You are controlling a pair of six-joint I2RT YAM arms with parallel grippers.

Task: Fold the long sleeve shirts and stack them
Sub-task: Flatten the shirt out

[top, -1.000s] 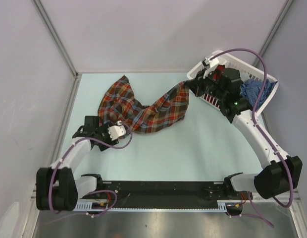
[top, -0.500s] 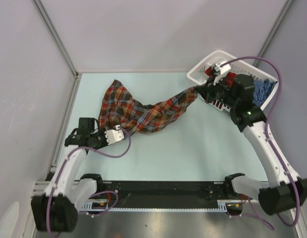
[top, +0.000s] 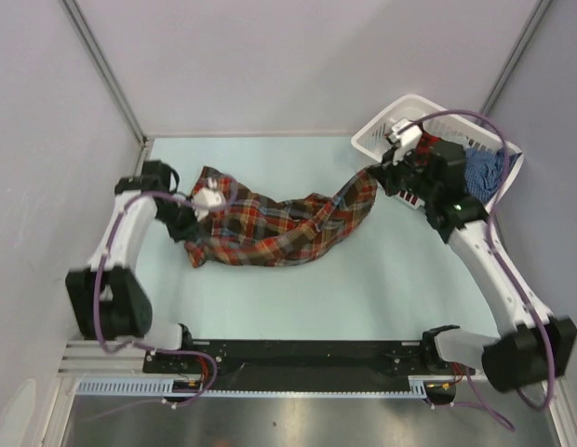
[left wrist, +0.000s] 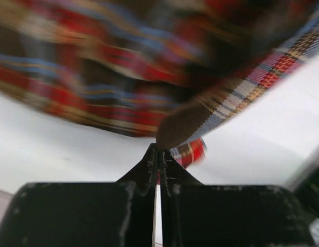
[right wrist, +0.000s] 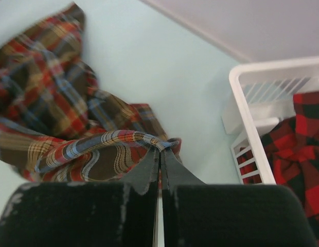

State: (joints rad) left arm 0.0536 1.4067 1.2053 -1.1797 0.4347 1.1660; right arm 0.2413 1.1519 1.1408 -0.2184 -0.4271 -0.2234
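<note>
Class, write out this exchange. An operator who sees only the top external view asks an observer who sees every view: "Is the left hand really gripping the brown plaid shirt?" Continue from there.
Observer: Yes, the left hand is shut, pinching a fold of the brown plaid shirt.
Operator: And the right?
Observer: The right hand is shut on another edge of that shirt.
Operator: What's in the basket beneath that arm?
Observer: A red-and-black plaid shirt lies inside the basket.

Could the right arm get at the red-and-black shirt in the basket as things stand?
Probably not yet: its jaws are shut on the brown plaid shirt. The basket sits close beside them with the red-and-black shirt exposed, so once freed it likely could.
</note>
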